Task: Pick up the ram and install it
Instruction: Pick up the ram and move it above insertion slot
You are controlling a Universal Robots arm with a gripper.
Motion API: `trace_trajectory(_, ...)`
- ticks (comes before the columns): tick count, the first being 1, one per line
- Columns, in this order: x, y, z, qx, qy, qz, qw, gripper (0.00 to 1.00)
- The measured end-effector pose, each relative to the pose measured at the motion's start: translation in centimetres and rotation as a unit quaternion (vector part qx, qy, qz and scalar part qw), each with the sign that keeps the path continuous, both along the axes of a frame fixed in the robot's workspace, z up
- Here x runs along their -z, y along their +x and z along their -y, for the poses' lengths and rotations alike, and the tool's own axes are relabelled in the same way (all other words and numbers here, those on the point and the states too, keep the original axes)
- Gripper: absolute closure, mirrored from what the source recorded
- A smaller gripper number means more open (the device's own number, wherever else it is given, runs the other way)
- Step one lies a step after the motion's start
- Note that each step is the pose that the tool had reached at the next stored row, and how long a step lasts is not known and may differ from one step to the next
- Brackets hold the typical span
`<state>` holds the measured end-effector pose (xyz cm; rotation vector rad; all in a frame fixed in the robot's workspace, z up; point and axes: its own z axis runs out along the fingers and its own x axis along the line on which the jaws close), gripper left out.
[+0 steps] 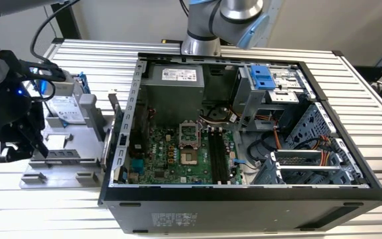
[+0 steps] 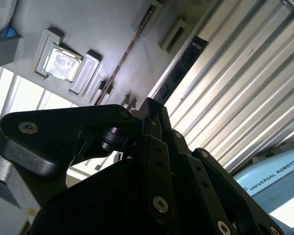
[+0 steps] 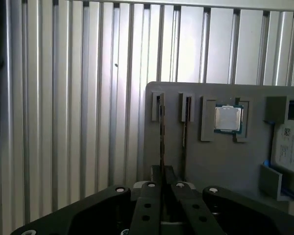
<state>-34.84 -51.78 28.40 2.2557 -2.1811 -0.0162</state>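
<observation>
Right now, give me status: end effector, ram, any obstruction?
End effector low over gray tray, closed on the ram. Ram on edge in gripper, not installed. Second stick close alongside.

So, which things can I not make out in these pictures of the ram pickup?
- Exterior view: the end effector covers one end of the ram, so any contact is hidden.
- First wrist view: the ram is edge-on, its chips unseen.
- First wrist view: the hard drive is cut off by the picture's edge.
- Exterior view: the motherboard slots are too small to judge their latches.
</observation>
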Motion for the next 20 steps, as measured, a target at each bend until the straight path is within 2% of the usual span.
trace_trajectory(20,-4.79,-0.01,0.00,0.000,0.0000,0.0000,1.00000,1.00)
